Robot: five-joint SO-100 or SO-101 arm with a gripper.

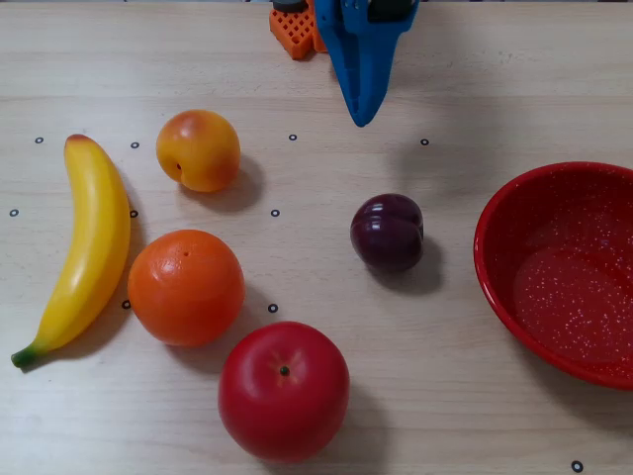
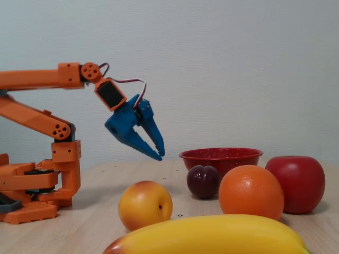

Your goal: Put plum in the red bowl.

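Observation:
The plum (image 1: pixel 387 232) is a small dark purple fruit with a crease, lying on the table near the middle; in the fixed view (image 2: pixel 203 181) it sits in front of the bowl. The red bowl (image 1: pixel 554 287), speckled white inside, stands at the right edge of the overhead view and holds nothing; it also shows in the fixed view (image 2: pixel 222 156). My blue gripper (image 1: pixel 363 117) hangs in the air at the top centre, pointing down, well short of the plum. In the fixed view the gripper (image 2: pixel 161 155) has its jaws together and holds nothing.
A banana (image 1: pixel 84 247), a peach (image 1: pixel 198 148), an orange (image 1: pixel 186 287) and a red apple (image 1: pixel 284 391) lie left of the plum in the overhead view. The orange arm base (image 2: pixel 32 180) stands at the left in the fixed view.

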